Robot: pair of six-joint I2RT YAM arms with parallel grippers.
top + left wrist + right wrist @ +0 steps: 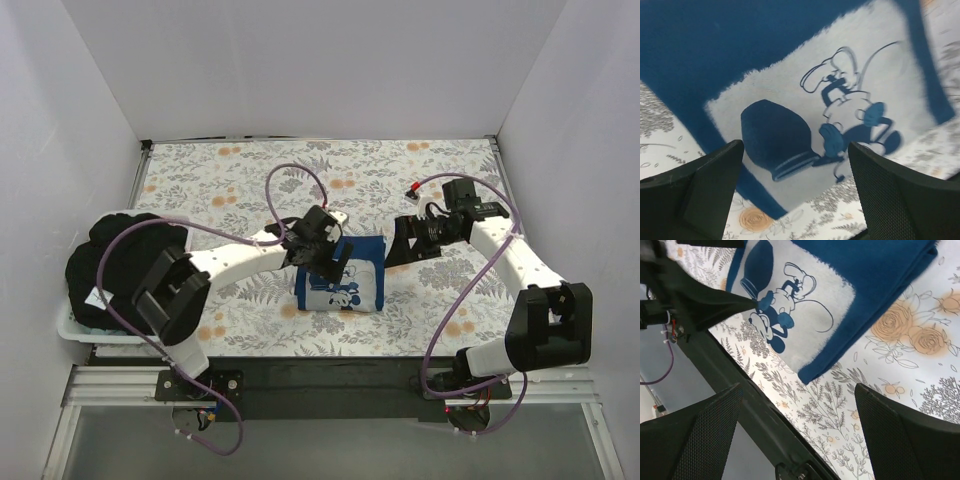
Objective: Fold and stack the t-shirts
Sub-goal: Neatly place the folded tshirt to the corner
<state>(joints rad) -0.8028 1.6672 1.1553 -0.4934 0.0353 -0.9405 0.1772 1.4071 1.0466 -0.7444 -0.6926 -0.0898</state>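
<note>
Left of the printed t-shirt sits a black cloth heap.

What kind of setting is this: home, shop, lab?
Probably a lab test booth: plain white walls surround a floral cloth, with two robot arms bolted to a rail at the near edge.

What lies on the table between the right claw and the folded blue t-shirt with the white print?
Between the right claw and the blue t-shirt only bare floral cloth lies; the top and right wrist views both show it.
</note>
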